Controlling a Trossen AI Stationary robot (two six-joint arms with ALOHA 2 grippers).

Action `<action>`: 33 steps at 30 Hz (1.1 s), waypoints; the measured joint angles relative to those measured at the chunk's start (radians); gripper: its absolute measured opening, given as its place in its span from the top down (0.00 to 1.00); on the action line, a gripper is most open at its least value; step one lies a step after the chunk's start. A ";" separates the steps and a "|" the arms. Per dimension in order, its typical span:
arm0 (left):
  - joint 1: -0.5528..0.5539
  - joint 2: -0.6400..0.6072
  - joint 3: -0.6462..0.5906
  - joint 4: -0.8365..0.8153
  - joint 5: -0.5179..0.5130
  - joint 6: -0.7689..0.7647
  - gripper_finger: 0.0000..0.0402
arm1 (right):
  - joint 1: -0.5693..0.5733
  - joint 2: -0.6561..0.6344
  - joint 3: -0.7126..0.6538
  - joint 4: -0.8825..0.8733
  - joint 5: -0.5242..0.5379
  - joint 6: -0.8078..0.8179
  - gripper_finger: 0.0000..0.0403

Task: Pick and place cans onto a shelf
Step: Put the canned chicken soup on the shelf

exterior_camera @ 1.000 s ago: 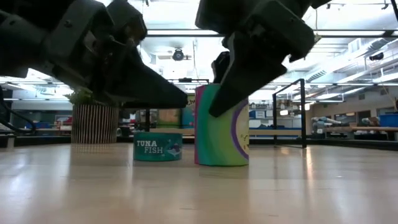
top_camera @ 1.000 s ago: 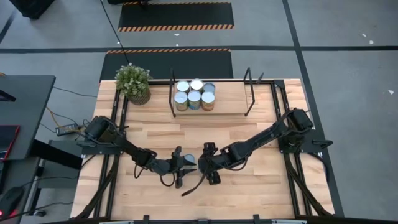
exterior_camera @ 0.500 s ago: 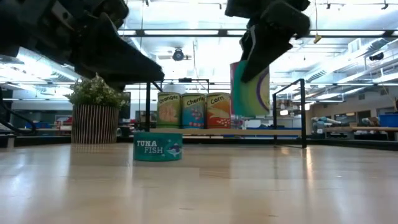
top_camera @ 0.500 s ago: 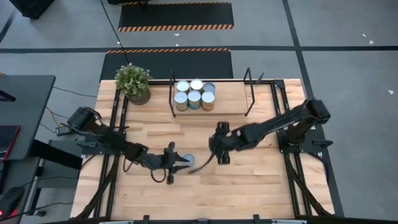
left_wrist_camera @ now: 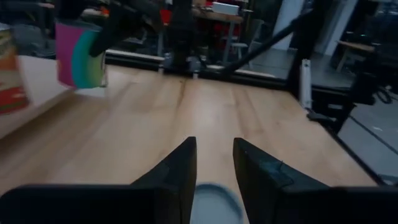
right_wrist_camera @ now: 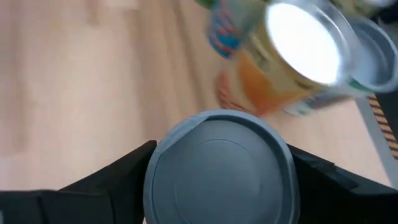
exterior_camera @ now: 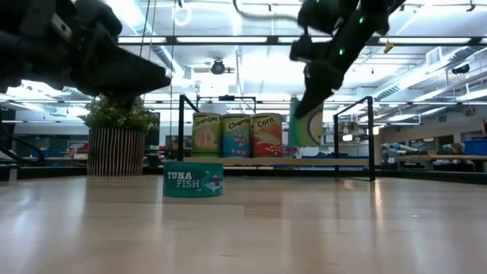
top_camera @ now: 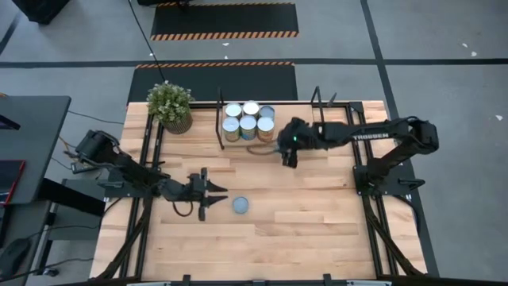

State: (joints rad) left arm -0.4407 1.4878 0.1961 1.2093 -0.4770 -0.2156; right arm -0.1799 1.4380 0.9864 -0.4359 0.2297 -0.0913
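My right gripper (top_camera: 286,149) is shut on a tall can (exterior_camera: 308,122) with a green, purple and pink label. It holds the can in the air just in front of the shelf (top_camera: 298,127), right of the several cans (top_camera: 248,121) standing on the board. A low teal tuna can (top_camera: 240,206) stands on its base mid-table. My left gripper (top_camera: 216,193) hovers just left of it, pointing level. Its fingers stand a narrow gap apart with nothing between them (left_wrist_camera: 214,152). My right gripper pinches the tall can by its sides just below the silver top (right_wrist_camera: 221,168), one finger (right_wrist_camera: 118,180) on each side. The fingers slant down at it from the table's right and near side. The can hangs below them, lifted clear and slightly tilted.
A potted plant (top_camera: 171,106) stands at the far left, beside the shelf's left black bracket (top_camera: 220,119). The right bracket (exterior_camera: 370,137) stands beyond the held can. Bare board lies between the standing cans and that bracket. Bare wood lies along the table's near side.
My right gripper has lifted the tall can off the table's middle and carried it up, toward the far edge and right, to the shelf front. My left gripper has drawn back toward the table's left edge, away from the tuna can, which has stayed in place.
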 joint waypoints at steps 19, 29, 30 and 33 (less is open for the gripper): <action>0.074 -0.089 -0.065 0.004 -0.011 0.036 0.72 | -0.275 0.122 0.025 0.119 -0.174 -0.178 0.24; 0.072 -0.089 -0.065 -0.007 -0.008 0.017 0.72 | -0.282 0.126 0.024 0.128 -0.169 -0.166 0.10; 0.072 -0.089 -0.065 -0.008 -0.008 0.017 0.72 | -0.282 0.125 0.024 0.129 -0.169 -0.165 0.08; 0.072 -0.089 -0.065 -0.009 -0.007 0.017 0.72 | -0.277 0.125 0.028 0.122 -0.169 -0.155 0.03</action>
State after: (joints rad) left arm -0.3683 1.3987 0.1307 1.2004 -0.4843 -0.1982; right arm -0.4572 1.5635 1.0139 -0.3137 0.0608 -0.2466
